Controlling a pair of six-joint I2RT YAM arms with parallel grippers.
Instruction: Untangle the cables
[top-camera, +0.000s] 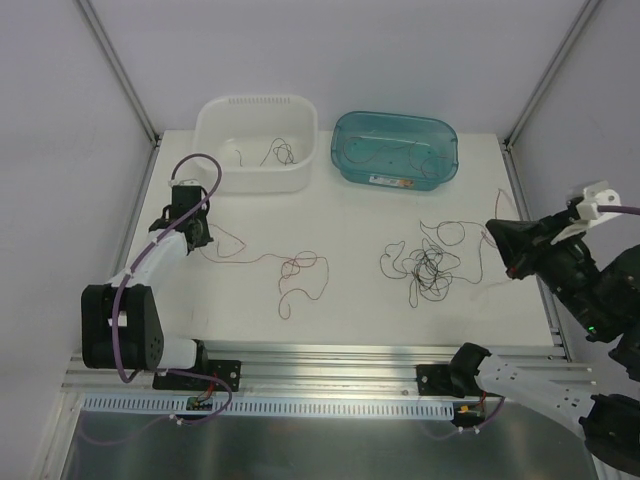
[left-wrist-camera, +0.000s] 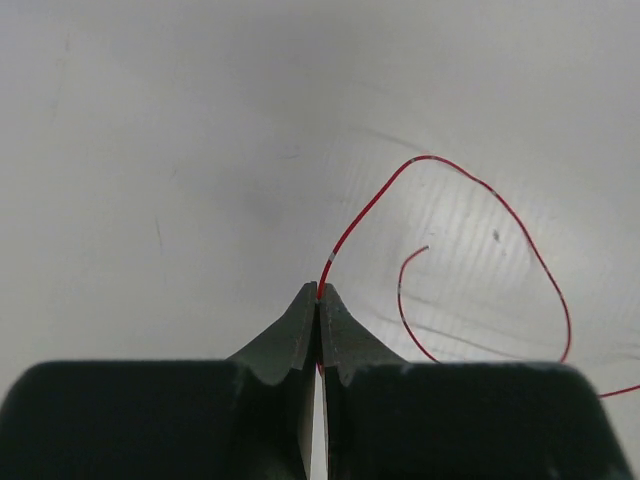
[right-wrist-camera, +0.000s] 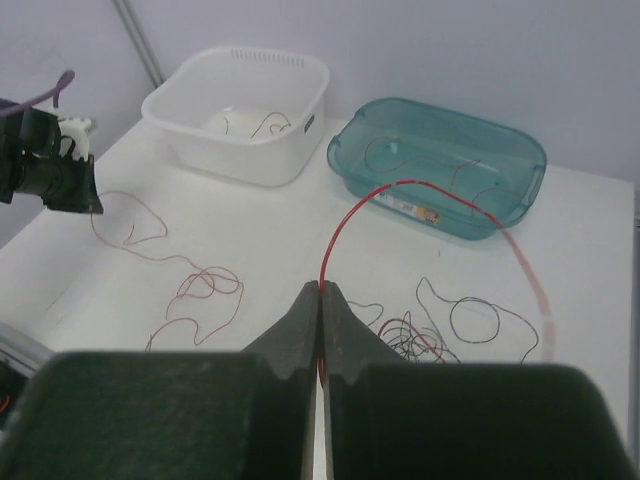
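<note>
Overhead, the whole spread is on show. The cables (top-camera: 428, 266) lie on the white table (top-camera: 350, 215): a dark tangle of black and red-brown curls sits right of middle, and a loose red-brown strand (top-camera: 300, 272) loops left of middle and trails off to the left gripper (top-camera: 202, 238). This view has both arms at once. The left wrist camera gives none of that, just bare tabletop and one red wire (left-wrist-camera: 470, 180) arcing up out of the fingertips and curling round to the right, with a short free end beside it. Those jaws are pressed together, pinching the wire right at the tip. Now the right wrist camera: it looks across the table to the white tub (right-wrist-camera: 240, 150) at the far left and the teal tub (right-wrist-camera: 440, 195) just beside it. Each has a few thin wires lying inside, which the left wrist view never catches. The right gripper (right-wrist-camera: 320, 290) is clamped tight too, on a second red wire (right-wrist-camera: 345, 225) that rises in a blurred arch and drops away to the right, above the tangle. The left arm is folded in, its gripper low at the left side of the table, near the white tub. The right arm reaches in from the right edge, its gripper held up off the surface and pointing left.
</note>
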